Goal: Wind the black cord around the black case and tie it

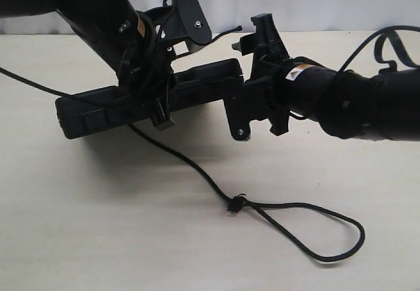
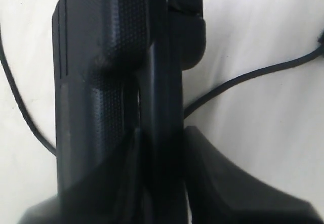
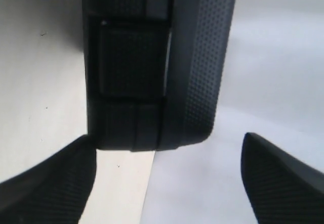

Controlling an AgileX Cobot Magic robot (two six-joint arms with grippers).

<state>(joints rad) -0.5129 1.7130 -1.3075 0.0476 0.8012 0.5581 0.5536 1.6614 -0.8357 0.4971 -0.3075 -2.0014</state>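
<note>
We see the black case [image 1: 98,110] held lengthwise above the middle of the table [image 1: 79,225], its ribbed side turned towards the near edge and its right end a little farther off than its left. A shadow sits on the table just under its near side. The case is raised off the surface.

The left gripper [image 2: 162,133] comes down from the far left and is clenched on the case near its middle, with one finger [image 2: 228,193] pressed against each broad face. The right gripper [image 3: 169,143] reaches in from the right, level with the case's right end. Its jaws are spread wide and grasp nothing. In the right wrist view its fingers [image 3: 50,183] stand well apart, and the corner of the case sits just beyond their tips.

The black cord [image 1: 197,171] is not wrapped around anything. It starts on the far side of the case, to the right of the left gripper, passes out of sight behind the case, and comes out on the near side below the left gripper. From there it runs across the table to the near right, to a small frayed knot [image 1: 235,202]. Past the knot it opens into a long flat loop [image 1: 361,237] lying slack on the table, well apart from the case and both grippers.
</note>
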